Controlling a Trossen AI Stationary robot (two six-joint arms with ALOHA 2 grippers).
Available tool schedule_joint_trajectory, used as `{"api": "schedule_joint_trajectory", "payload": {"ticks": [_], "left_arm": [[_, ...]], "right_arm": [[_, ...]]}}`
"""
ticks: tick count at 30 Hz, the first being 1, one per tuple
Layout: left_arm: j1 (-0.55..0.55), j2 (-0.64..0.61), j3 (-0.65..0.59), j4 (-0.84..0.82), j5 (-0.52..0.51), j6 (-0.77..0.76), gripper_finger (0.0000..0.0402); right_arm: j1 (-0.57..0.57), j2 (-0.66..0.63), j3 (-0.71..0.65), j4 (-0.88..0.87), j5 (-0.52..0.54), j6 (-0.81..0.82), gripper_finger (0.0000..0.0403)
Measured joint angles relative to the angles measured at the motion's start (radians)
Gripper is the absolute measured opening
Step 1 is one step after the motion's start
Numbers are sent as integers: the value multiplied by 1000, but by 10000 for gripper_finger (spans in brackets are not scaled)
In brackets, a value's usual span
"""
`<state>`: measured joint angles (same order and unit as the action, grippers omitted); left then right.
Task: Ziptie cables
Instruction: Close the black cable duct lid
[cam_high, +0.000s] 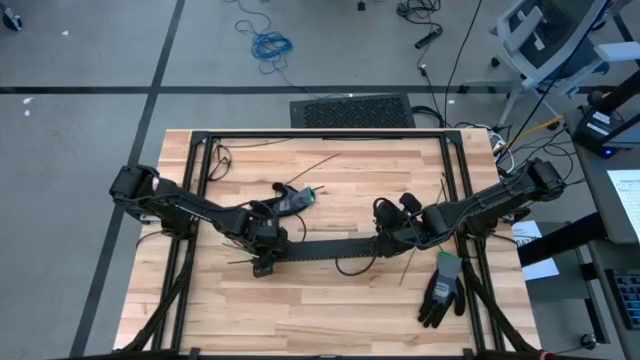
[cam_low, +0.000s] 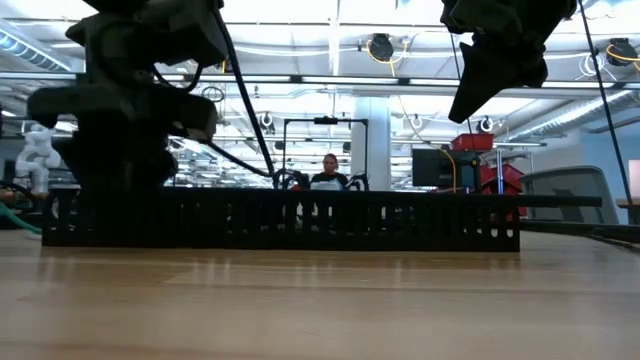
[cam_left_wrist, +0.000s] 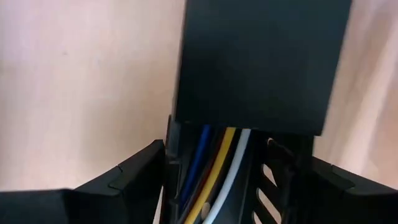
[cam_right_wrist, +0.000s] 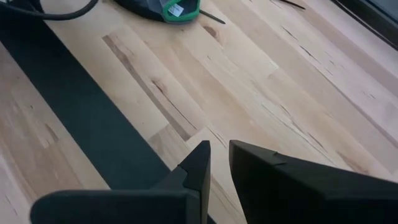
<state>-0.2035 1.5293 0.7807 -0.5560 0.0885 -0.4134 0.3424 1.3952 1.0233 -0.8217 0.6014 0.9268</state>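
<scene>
Cables (cam_left_wrist: 219, 171), blue, yellow, white and a dark red one, run between your left gripper's (cam_left_wrist: 233, 186) fingers (cam_left_wrist: 134, 171), lying in the black slotted duct (cam_left_wrist: 273, 193); only the left wrist view shows them. Fingers stand spread, one either side of the duct walls, and you can't tell if they press on it. A flat black cover (cam_left_wrist: 258, 62) hides the wires just past the fingertips. Your right gripper (cam_right_wrist: 219, 163) has its fingers nearly together, narrow gap, nothing between them, over bare table (cam_right_wrist: 298, 93) beside the duct's black strip. Farther off that view catches a green-trimmed glove (cam_right_wrist: 171, 9). From above, both grippers sit at the duct's two ends, with a black glove (cam_high: 440, 290) near the right one. Low view alone shows a person (cam_low: 329, 172) behind the duct.
</scene>
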Motion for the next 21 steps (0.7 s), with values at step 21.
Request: {"api": "schedule_joint_trajectory", "payload": {"ticks": [21], "left_arm": [[-15, -10, -211, 441, -176, -41, 277]], "right_arm": [[0, 0, 0, 4, -5, 83, 50]]}}
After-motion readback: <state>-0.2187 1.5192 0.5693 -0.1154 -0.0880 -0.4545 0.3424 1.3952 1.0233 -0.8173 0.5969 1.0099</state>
